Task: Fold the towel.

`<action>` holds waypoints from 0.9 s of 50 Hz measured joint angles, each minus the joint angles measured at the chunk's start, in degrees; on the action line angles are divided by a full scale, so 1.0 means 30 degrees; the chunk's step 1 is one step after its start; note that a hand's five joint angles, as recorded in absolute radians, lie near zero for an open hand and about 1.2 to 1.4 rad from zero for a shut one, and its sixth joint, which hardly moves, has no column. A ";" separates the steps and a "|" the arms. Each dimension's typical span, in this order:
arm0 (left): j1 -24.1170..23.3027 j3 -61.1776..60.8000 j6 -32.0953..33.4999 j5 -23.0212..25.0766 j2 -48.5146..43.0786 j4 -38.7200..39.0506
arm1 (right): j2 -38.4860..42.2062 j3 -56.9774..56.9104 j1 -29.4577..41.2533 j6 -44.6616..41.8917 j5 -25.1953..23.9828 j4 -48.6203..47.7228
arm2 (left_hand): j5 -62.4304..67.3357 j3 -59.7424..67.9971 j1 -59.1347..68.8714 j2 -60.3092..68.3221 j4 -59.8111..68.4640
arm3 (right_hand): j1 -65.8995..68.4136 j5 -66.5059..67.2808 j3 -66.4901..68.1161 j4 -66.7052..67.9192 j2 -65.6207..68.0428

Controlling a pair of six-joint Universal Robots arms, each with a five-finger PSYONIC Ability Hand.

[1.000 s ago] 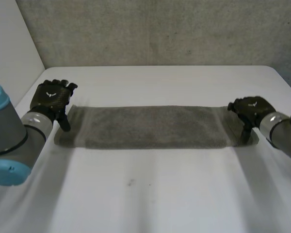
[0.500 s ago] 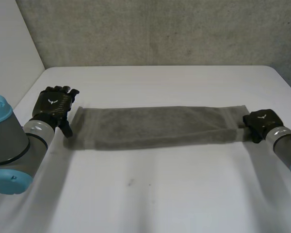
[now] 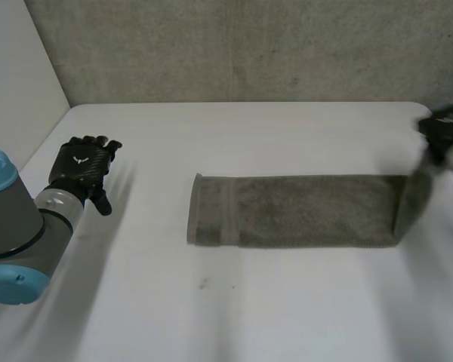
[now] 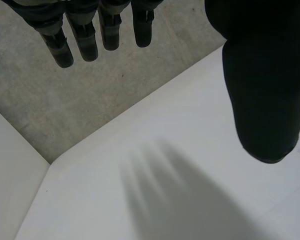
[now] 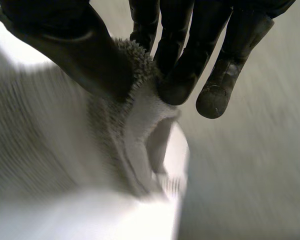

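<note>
Towel [image 3: 294, 211] lies as a long strip across the middle and right of the head view. It is flat on the table [image 3: 234, 302] except at its right end, which rises off the surface toward the right hand [image 3: 444, 130] at the frame's upper right edge. In the right wrist view that hand pinches the towel's edge between thumb [image 5: 80, 55] and fingers [image 5: 177, 82] — a tight hold on a small bunch of cloth, the rest hanging below. The left hand [image 3: 81, 164] sits at the left of the head view over bare table, well apart from the towel's left end, its fingers straight and holding nothing.

The step in hand looks like carrying the right end over onto the left end to halve the strip. To do it well, the lifted end should travel high enough for the hanging cloth to clear the flat part. It should also move straight along the strip's length, so the long edges stack rather than skew. Nothing pins the left end, so the whole strip may slide under the pull — the left hand could press that end down. The pinch seems to take one spot only, so the other corner may droop and tuck under. A slow lay-down, with release only once the ends meet, would guard against that.
</note>
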 measured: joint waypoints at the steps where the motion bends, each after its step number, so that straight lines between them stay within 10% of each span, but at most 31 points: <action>1: -0.0005 0.0000 -0.0015 -0.0001 0.0012 0.0004 | -0.0020 -0.0252 0.0954 0.0418 -0.0001 -0.0012 | 0.0000 0.0000 0.0000 0.0000 0.0000 | 0.0006 0.0002 0.0027 0.0000 0.0026; 11: 0.0015 -0.0173 -0.0089 -0.0039 0.0061 0.0024 | 0.3406 -0.3375 1.1719 0.2177 0.0296 -0.0195 | 0.0000 0.0000 0.0000 0.0000 -0.0002 | 0.0067 0.0002 0.0105 0.0002 0.0027; 19: 0.0037 -0.0501 -0.0081 -0.0038 0.0022 0.0200 | 0.5895 -0.3851 1.5421 0.1953 0.0365 -0.0041 | -0.0002 0.0000 0.0000 0.0000 -0.0002 | -0.0250 -0.0484 -0.0647 -0.0682 -0.0191; 26: -0.0061 -0.0635 -0.0050 -0.0009 -0.0073 0.0304 | 0.4119 -0.2515 1.4531 0.2276 0.0825 -0.0142 | -0.0002 0.0000 0.0000 0.0000 -0.0002 | -1.9198 -2.0417 -1.9573 -1.9588 -1.9253; 45: -0.0288 -0.0659 0.0003 0.0010 -0.0222 0.0588 | -0.1596 0.6707 0.6159 0.5992 -0.0878 -0.0697 | -0.0002 0.0000 0.0000 0.0000 -0.0002 | -2.0382 -2.0797 -2.0835 -2.0664 -2.0270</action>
